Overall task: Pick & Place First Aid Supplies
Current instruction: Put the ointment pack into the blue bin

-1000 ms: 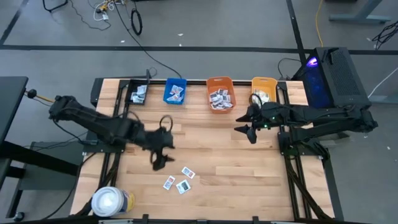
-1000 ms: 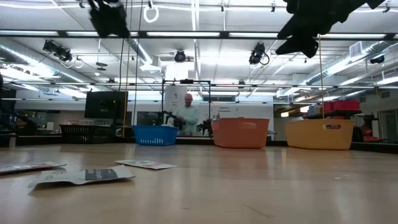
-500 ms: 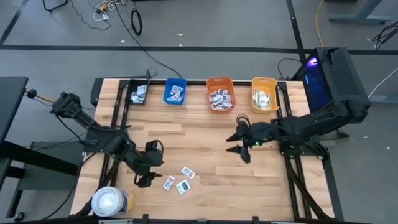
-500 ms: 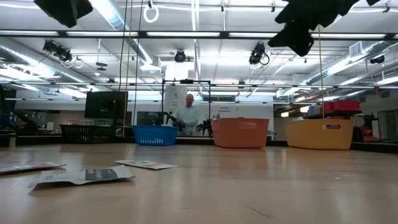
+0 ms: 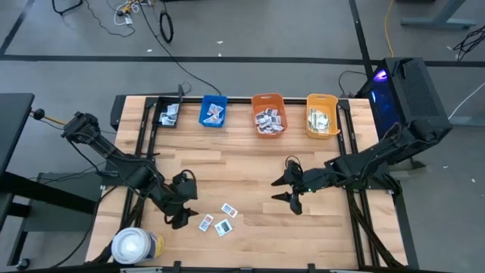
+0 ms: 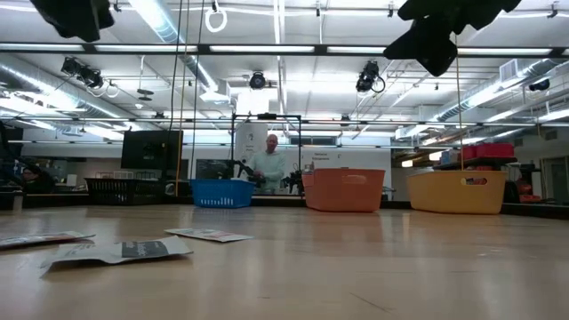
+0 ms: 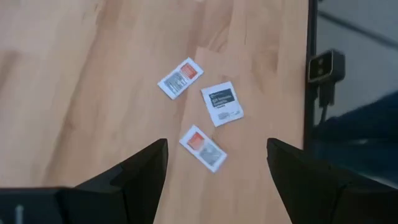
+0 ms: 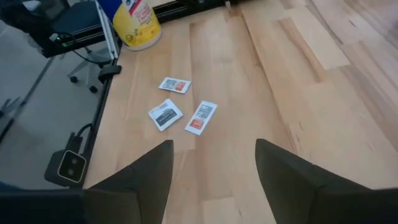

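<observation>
Only the low view shows a person [image 6: 268, 167] behind the blue bin [image 6: 220, 192].

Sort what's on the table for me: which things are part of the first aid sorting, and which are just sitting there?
Job: three loose packets; black bin, blue bin, orange bin and yellow bin, already holding packets; left gripper, open beside the packets; right gripper, open.

Lying about: white-lidded tub at the table's near left corner.
</observation>
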